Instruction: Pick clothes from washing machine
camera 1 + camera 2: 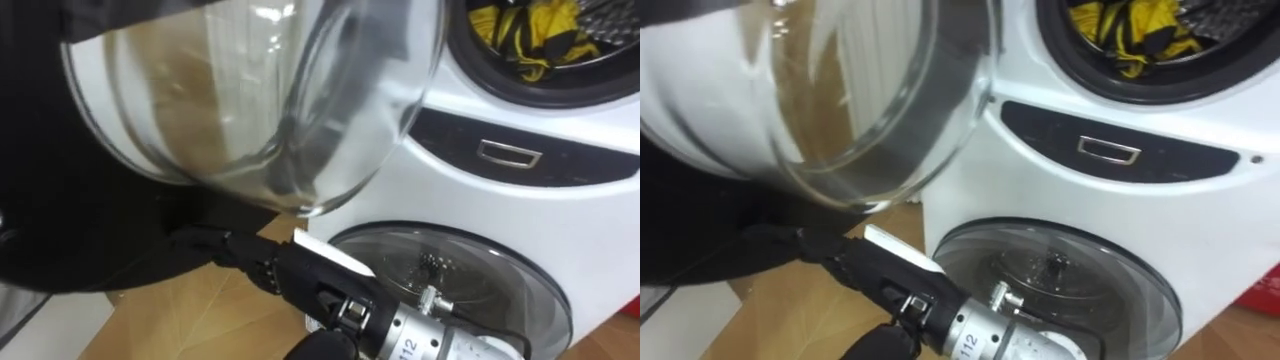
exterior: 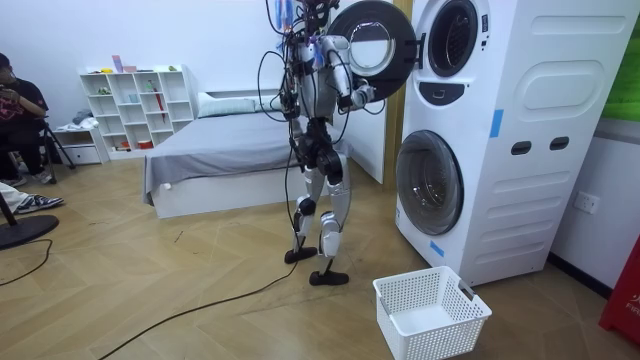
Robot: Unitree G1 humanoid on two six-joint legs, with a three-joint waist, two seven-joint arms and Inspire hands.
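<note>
Inspection: yellow-and-black clothes (image 1: 520,38) sit in the upper drum, right of the open round glass door (image 1: 250,100). The right robot hand (image 1: 285,275) is below that door, with the clothes up and to its right. Its grip is open.

Silver wrist cuff (image 1: 412,338) behind right hand (image 1: 300,278), 5 o'clock in eye views: three-digit number in black print, sole legible marking. Small display window (image 1: 508,153) on dark control panel (image 1: 590,160), 3 o'clock in left eye view: characters not discernible. Two blue stickers (image 2: 497,122) on washing machine (image 2: 540,150) (room view): print too small to tell.
</note>
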